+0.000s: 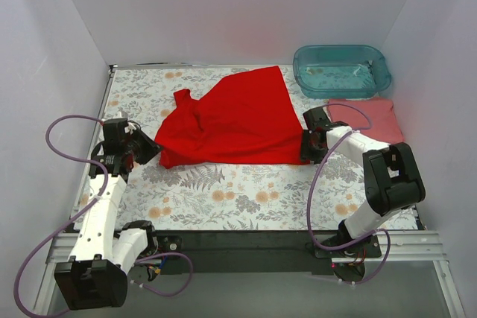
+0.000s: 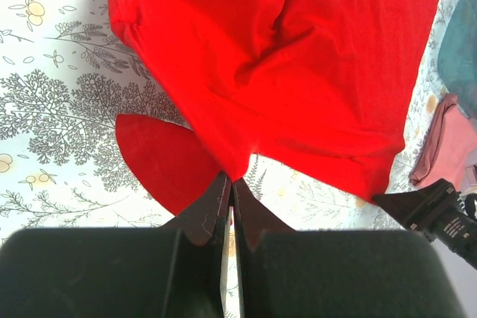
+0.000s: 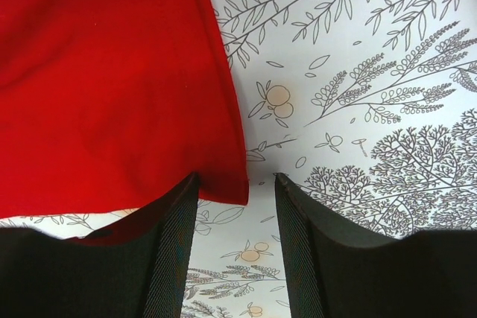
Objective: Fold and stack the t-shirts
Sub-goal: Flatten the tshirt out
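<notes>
At the left, the left gripper (image 1: 154, 151) has its jaws pressed together on the near-left corner of the red t-shirt (image 1: 231, 121). In the wrist view the cloth tip goes right into the closed fingers, prob. to hold this corner so the shirt can be pulled flat. The shirt lies in the middle of the table (image 1: 223, 199), crumpled at its left end and smooth at the right. Its long axis runs approx. left to right. The straight edge, likely the hem, faces right.

The right gripper (image 1: 306, 151) is at the near-right corner w/ jaws wide. The corner lies in the gap but is not gripped yet.

Further right the pink t-shirt (image 1: 373, 113) lies folded flat, just in front of the teal tub (image 1: 341, 71), prob. as base of the stack.
</notes>
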Motion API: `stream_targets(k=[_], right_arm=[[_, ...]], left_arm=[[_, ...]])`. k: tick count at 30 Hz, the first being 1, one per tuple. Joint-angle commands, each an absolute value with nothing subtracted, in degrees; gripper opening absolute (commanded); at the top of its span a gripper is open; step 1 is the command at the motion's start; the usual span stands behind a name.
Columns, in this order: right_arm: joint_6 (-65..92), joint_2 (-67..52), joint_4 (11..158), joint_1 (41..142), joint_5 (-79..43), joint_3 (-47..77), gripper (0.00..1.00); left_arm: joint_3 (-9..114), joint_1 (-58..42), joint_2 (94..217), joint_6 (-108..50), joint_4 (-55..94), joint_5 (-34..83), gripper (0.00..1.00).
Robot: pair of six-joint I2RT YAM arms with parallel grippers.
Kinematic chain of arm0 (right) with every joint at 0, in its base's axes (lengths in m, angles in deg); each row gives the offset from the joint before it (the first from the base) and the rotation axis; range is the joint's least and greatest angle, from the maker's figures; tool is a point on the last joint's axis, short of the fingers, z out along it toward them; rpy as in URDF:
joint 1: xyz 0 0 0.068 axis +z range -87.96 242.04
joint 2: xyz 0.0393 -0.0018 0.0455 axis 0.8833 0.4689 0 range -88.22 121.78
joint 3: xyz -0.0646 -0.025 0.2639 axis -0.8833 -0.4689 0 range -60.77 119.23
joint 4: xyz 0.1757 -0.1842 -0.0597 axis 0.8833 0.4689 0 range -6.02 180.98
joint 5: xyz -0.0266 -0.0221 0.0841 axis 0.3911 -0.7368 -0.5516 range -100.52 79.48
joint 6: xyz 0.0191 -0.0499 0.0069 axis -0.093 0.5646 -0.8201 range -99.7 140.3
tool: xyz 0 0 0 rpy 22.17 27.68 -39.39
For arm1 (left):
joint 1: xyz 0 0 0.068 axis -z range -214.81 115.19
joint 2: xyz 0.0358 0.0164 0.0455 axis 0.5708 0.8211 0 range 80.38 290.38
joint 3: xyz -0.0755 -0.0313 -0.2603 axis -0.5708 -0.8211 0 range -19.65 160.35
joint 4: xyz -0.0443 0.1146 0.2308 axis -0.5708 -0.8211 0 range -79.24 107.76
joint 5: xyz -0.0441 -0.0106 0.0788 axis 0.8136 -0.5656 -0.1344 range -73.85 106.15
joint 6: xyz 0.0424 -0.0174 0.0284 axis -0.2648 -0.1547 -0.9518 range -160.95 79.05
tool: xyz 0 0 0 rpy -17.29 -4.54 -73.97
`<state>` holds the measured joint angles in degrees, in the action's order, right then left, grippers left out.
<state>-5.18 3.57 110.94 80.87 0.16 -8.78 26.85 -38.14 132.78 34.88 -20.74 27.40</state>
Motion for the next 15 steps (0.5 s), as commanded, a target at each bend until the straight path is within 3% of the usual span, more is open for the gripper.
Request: stream_targets(k=[1, 6, 15], right_arm=[[-7.8, 5.4, 110.2, 81.3, 1.2, -8.0, 0.52], [-8.0, 6.5, 110.6, 81.4, 0.7, -8.3, 0.47], [-7.3, 6.3, 111.4, 81.4, 0.4, -9.1, 0.21]], left_arm=[[26.1, -37.6, 131.4, 34.0, -19.9, 28.1, 0.00], [26.1, -37.5, 131.3, 34.0, -19.9, 28.1, 0.00], [26.9, -37.4, 131.2, 33.8, -20.6, 26.7, 0.00]])
